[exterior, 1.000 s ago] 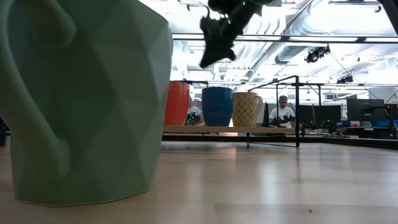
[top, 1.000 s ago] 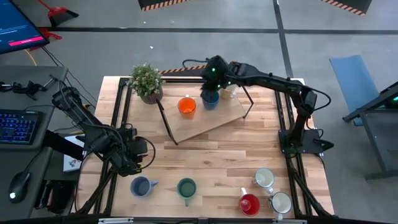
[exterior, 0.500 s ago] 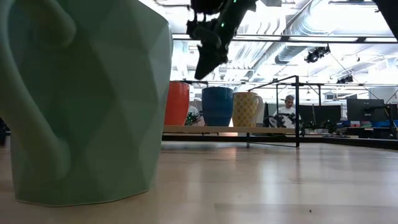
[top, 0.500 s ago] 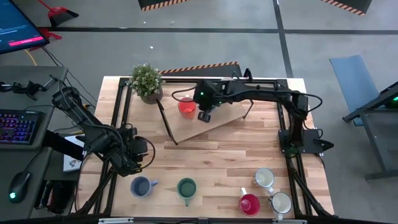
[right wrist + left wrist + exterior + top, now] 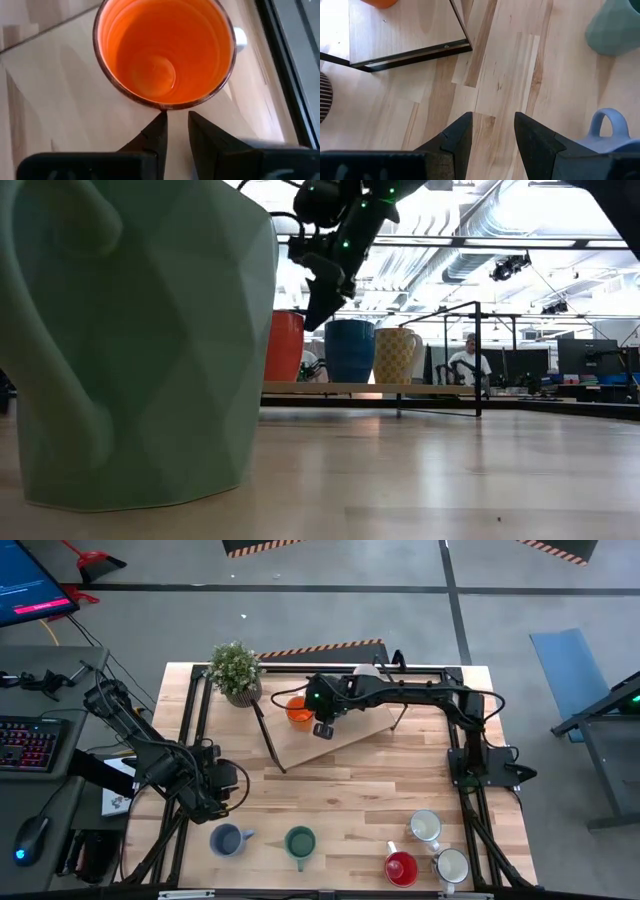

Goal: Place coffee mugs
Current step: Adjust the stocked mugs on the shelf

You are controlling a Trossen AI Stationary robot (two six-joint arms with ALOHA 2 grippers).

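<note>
1. Right gripper (image 5: 175, 131): above the raised wooden shelf (image 5: 345, 735), fingers slightly parted, grasping nothing, tips just beside the orange mug (image 5: 165, 50)
2. Orange mug: upright on the shelf, near the potted plant (image 5: 236, 670)
3. Left gripper (image 5: 490, 132): released, over the table (image 5: 340, 800) near the grey-blue mug (image 5: 226, 839)

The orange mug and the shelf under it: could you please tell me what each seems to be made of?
Orange mug: probably glazed ceramic; its inside is glossy, with soft highlights and a smooth rounded rim. Shelf: light wood or plywood with a matte, faintly grained top, edged in what looks like a thin black metal frame.
</note>
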